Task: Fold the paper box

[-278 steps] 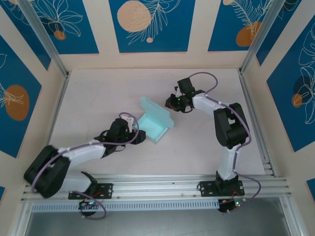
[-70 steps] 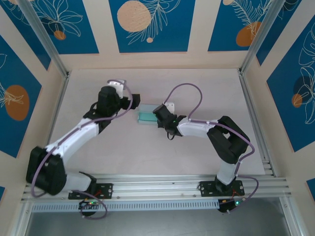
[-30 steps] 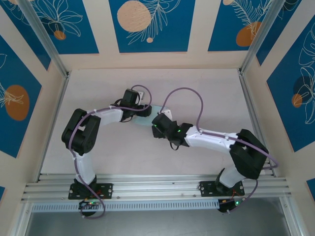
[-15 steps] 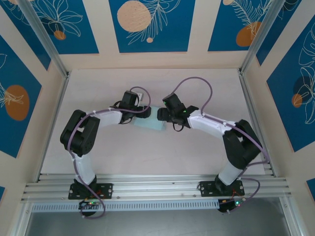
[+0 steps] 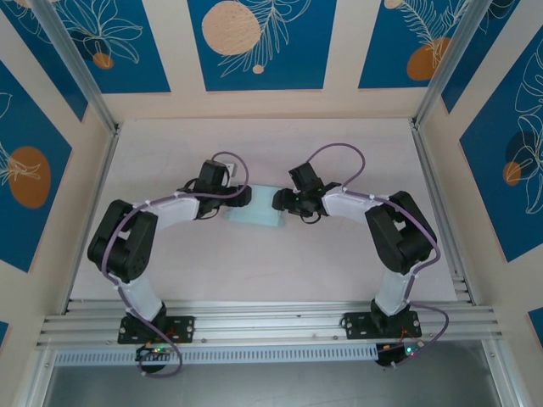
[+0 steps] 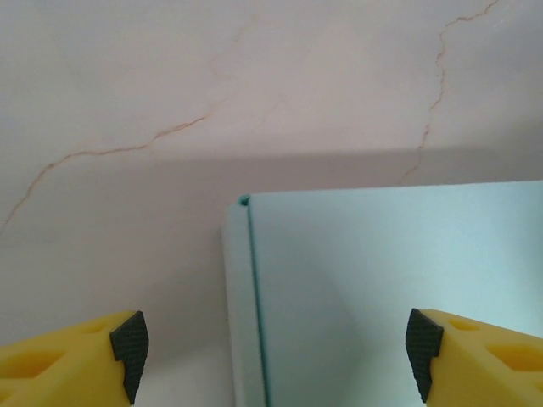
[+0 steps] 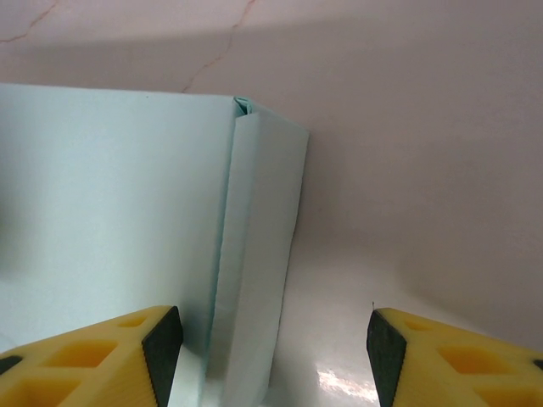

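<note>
Left gripper (image 6: 276, 360): my jaws spread wide, the box (image 6: 382, 288) corner between them at lower right of frame. Right gripper (image 7: 273, 348): my jaws apart over its folded edge, lower left. Bare table (image 5: 339, 254) all round. Both my arms are bent inward at the box's ends.

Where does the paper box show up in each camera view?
Top external: paper box mid-table, just left of centre.
Left wrist: paper box lower right, its corner near the middle.
Right wrist: paper box left half, folded side wall toward the middle.
Shared landmark: the pale table beneath it.
</note>
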Motion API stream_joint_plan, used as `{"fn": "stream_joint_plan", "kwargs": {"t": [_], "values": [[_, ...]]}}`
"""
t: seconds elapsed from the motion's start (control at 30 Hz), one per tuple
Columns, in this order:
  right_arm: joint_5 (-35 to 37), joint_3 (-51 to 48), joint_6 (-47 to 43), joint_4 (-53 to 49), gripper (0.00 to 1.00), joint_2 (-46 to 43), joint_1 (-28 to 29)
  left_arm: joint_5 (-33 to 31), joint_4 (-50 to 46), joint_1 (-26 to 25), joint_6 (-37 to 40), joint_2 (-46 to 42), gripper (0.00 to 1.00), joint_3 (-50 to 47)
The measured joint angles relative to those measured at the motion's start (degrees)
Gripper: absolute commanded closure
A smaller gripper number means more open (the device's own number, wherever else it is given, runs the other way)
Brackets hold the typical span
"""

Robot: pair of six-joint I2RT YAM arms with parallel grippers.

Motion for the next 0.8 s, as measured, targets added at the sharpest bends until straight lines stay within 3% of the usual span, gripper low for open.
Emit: {"fn": "stream_joint_plan", "kwargs": {"t": [0.1, 0.37, 0.5, 0.57, 0.7, 0.77, 0.8], "values": [[-0.94, -0.04, -0.04, 0.28, 0.38, 0.13, 0.00, 1.16, 0.04, 1.14, -1.07, -1.16, 0.29, -1.49], [0.20, -0.83, -2.78, 0.00, 0.37, -1.03, 1.31, 4.04, 0.15, 2.80, -2.32, -5.92, 0.32, -6.95], [6.29, -1.55, -8.50, -2.36, 0.27, -4.94, 5.73, 5.31, 0.22, 4.46, -2.73, -9.27, 0.31, -8.87], [11.41, -1.44, -12.74, -3.52, 0.22, -7.28, 9.84, 5.95, 0.48, 6.08, -3.74, -11.28, 0.24, -10.01], [21.59, 1.09, -21.42, -7.08, 0.20, -8.26, 18.21, 6.34, 0.87, 9.68, -6.32, -14.60, 0.11, -12.17], [27.06, 3.10, -25.99, -9.20, 0.20, -7.43, 22.14, 6.27, 0.85, 11.32, -7.45, -16.22, 0.00, -13.05], [29.44, 4.11, -28.04, -9.94, 0.20, -6.58, 23.80, 6.19, 0.83, 11.89, -7.91, -17.07, 0.00, -13.42]]}}
